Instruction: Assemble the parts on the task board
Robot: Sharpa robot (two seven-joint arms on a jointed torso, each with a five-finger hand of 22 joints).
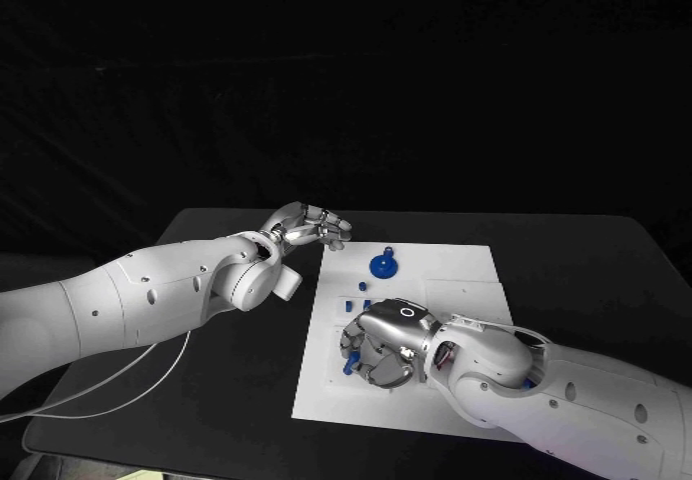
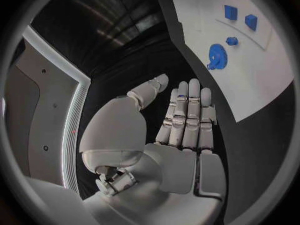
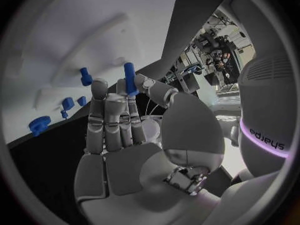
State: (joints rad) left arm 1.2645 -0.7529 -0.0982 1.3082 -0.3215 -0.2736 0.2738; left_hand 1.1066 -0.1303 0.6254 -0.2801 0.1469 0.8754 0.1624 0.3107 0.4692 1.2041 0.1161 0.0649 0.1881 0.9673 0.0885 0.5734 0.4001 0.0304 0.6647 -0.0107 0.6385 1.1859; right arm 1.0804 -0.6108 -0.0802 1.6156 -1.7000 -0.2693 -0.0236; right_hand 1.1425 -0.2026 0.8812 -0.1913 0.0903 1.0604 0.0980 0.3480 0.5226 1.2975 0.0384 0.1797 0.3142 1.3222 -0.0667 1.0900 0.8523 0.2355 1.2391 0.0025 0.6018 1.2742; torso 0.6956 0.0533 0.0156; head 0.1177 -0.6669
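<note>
The left hand [image 1: 306, 226] hangs over the black table [image 1: 188, 400] just off the far left corner of the task board [image 1: 447, 270], not touching it. In the left wrist view its fingers [image 2: 187, 115] lie straight and side by side, the thumb a little apart, and nothing is in the palm.

On the white board, near its far edge, lies a blue gear [image 1: 384, 265] with a small blue peg-like piece [image 1: 388, 250] just beyond it. In the left wrist view the same gear [image 2: 217, 56] sits near a small round blue part [image 2: 232, 41] and two blue blocks [image 2: 240, 17] further along the board. Three little blue pieces [image 1: 361, 288] lie between the gear and the right hand.

The right hand [image 1: 387, 343] is low over the middle of the board, palm down, fingers curled toward its surface. In the right wrist view a blue pin [image 3: 130, 79] stands upright between the thumb and a fingertip, apparently pinched there, though the contact itself is hard to make out. Another blue peg [image 3: 85, 76] stands on the board just beyond the fingertips. The blue pin at the thumb shows at the left edge of the right hand in the head view.
</note>
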